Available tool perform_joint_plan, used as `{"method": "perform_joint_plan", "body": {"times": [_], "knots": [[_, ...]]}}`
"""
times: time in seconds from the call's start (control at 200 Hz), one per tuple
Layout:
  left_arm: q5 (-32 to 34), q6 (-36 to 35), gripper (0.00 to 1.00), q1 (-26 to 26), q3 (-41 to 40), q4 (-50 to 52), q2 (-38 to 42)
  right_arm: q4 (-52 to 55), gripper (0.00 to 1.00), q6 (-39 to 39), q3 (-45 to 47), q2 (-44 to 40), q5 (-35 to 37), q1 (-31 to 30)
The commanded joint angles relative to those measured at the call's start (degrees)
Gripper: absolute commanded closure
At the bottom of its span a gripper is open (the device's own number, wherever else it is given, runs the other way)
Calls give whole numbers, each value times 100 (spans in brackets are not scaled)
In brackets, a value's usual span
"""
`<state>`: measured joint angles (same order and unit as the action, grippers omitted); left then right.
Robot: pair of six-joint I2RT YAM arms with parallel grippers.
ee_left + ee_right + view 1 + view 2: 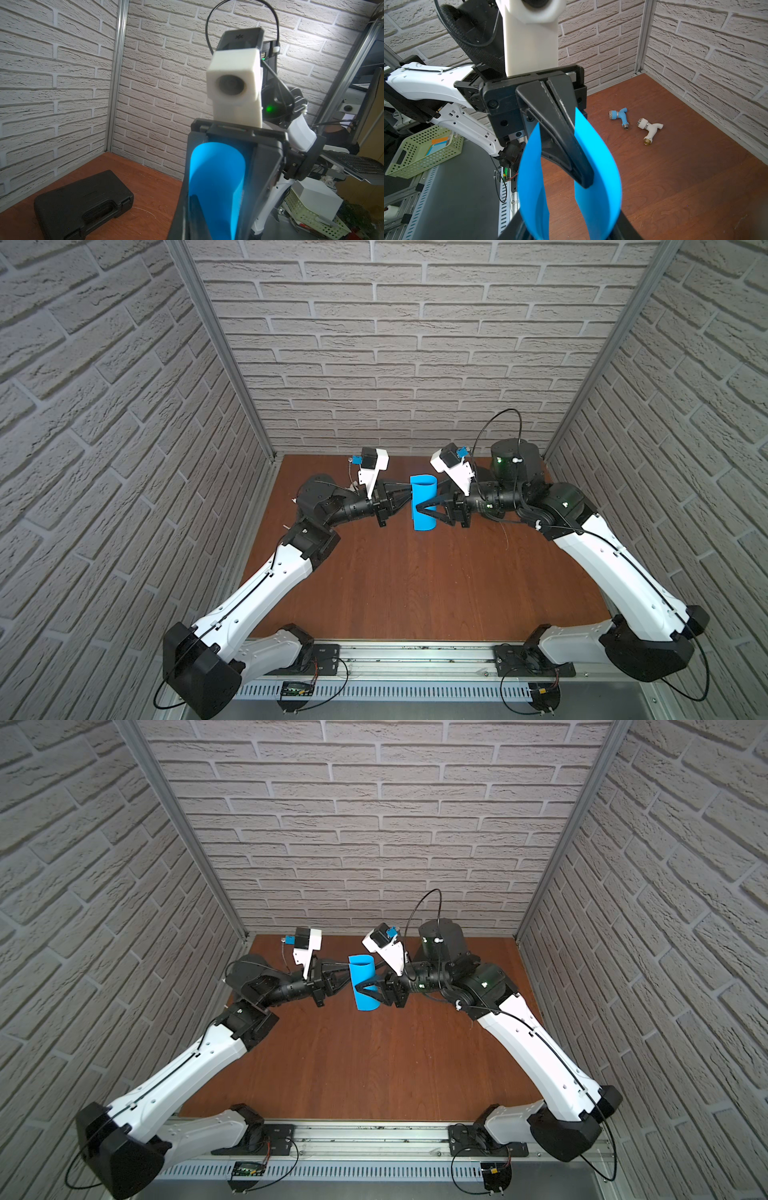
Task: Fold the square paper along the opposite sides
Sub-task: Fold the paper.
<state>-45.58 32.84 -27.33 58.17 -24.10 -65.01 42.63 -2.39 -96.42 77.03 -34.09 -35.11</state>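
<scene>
The square paper (423,487) (362,969) is a plain, bright blue sheet. It is bent into a round, open loop rather than lying flat, and the bend is soft, not pressed into a crease. In both top views it is lifted off the desk (415,593), toward 12 o'clock from the desk's middle, with its curved rim facing up. In my right wrist view the paper (600,166) shows as two blue strips curving down into one bend. In my left wrist view the sheet (216,172) is a single smooth blue curve.

My left jaws reach the sheet from 9 o'clock. They are fully closed, and in the right wrist view one side strip of the paper runs in between them, so they pinch that side. The exact contact is partly hidden.

My right jaws come in from 3 o'clock and stand partly open, one on each side of the loop, straddling it. I cannot tell whether they press the paper.
</scene>
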Motion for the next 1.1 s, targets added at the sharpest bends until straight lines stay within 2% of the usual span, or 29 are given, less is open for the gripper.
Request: {"method": "perform_joint_plan", "body": {"times": [0.0,0.245,1.095], "knots": [[-11,18,100,-35,46,-324,-7,-208,56,-47,-8,-41,7,-83],[-4,14,100,-38,54,-332,0,-217,61,-42,-9,-38,16,-82],[28,129,100,-68,-51,-579,-54,-367,65,-6,-38,-57,25,-99]]}}
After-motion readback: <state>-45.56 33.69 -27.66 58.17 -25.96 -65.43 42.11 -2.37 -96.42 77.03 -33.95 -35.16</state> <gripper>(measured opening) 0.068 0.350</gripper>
